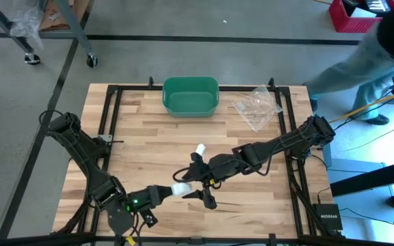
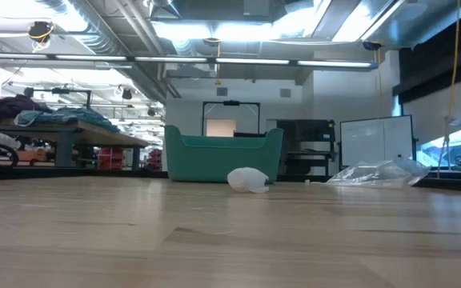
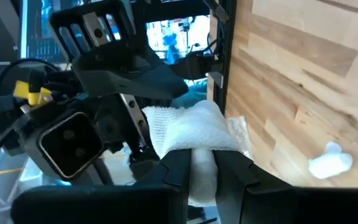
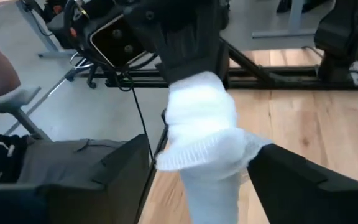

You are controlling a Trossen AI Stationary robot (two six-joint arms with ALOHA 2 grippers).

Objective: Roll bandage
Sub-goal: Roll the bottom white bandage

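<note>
A white bandage roll point(image 1: 181, 189) hangs above the table's near middle, with my left gripper point(image 1: 169, 192) shut on it. A loose end point(image 4: 211, 155) of gauze flares out around the roll point(image 4: 201, 115). My right gripper point(image 1: 198, 188) comes from the right and stands open, one finger on either side of the roll's free end. A small white gauze lump point(image 1: 200, 148) lies on the wood farther back; it also shows in the low view point(image 2: 248, 179). My left gripper point(image 3: 210, 173) pinches one end of the bandage roll point(image 3: 199, 155) between its two fingers, coming about level from the table's left. The roll sticks out past the fingertips toward the right gripper, lifted clear of the table. My right gripper: whether its finger point(image 4: 291, 174) touches the loose gauze edge point(image 4: 253, 144) I cannot tell.
A green bin point(image 1: 191, 96) stands at the far middle, with a clear plastic bag point(image 1: 255, 108) to its right. A person point(image 1: 361, 61) is beyond the table's far right corner. Bare wood lies between the bin and the grippers.
</note>
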